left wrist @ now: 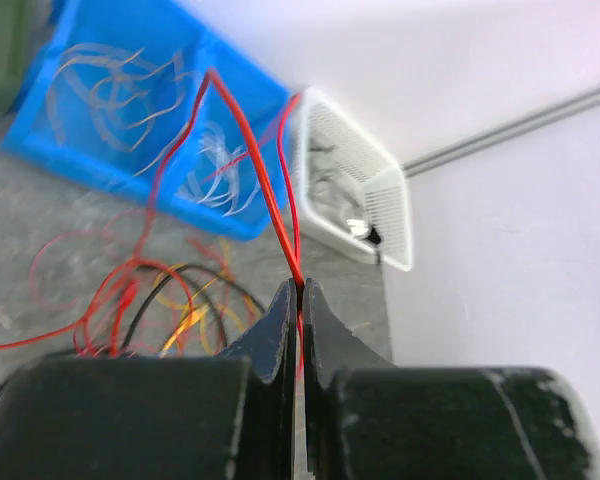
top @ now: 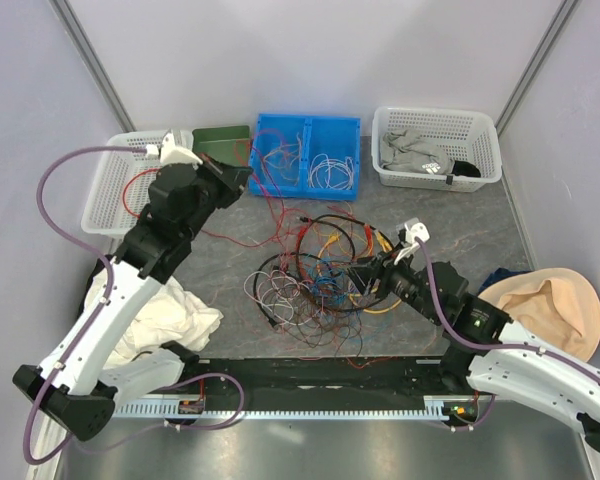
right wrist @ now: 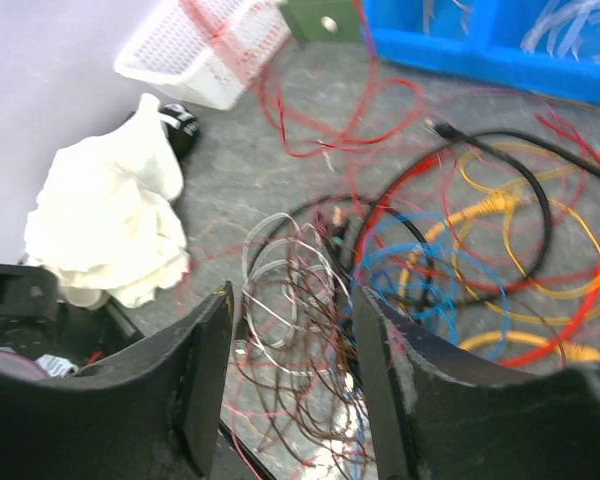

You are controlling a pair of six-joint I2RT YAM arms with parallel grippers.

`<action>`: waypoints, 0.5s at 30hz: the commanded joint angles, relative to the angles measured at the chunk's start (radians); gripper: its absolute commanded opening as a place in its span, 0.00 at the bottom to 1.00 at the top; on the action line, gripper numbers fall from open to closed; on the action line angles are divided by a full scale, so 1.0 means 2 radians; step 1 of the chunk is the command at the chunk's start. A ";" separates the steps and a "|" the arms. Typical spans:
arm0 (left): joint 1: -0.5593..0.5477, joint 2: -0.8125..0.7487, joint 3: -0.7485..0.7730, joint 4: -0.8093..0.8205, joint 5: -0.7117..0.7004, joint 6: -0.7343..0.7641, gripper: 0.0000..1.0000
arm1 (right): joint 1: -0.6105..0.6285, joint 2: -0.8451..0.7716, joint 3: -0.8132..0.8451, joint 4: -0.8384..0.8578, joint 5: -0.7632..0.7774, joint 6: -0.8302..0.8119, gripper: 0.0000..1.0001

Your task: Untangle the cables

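Left wrist view: the left gripper (left wrist: 300, 292) has its jaws clamped on a red wire (left wrist: 285, 250), its lower run hidden behind them, while in the top external view the right gripper (right wrist: 290, 310), jaws open, hangs over the tangled cables (right wrist: 450, 280) mid-desk (right wrist: 225, 165).

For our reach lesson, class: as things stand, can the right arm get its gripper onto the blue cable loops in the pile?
Probably yes. The right gripper is open just over the pile, and the blue cable loops lie close ahead; only other loose cables crowd them.
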 commanded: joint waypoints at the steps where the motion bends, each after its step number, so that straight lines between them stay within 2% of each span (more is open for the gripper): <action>1: -0.001 0.044 0.108 -0.017 0.056 0.062 0.02 | 0.000 0.021 0.057 0.050 -0.039 -0.020 0.61; 7: -0.010 0.096 0.236 -0.046 0.099 0.079 0.02 | 0.000 0.076 0.112 0.087 -0.046 -0.045 0.75; 15: -0.021 0.095 0.249 -0.058 0.106 0.083 0.02 | 0.000 0.167 0.178 0.158 -0.048 -0.060 0.92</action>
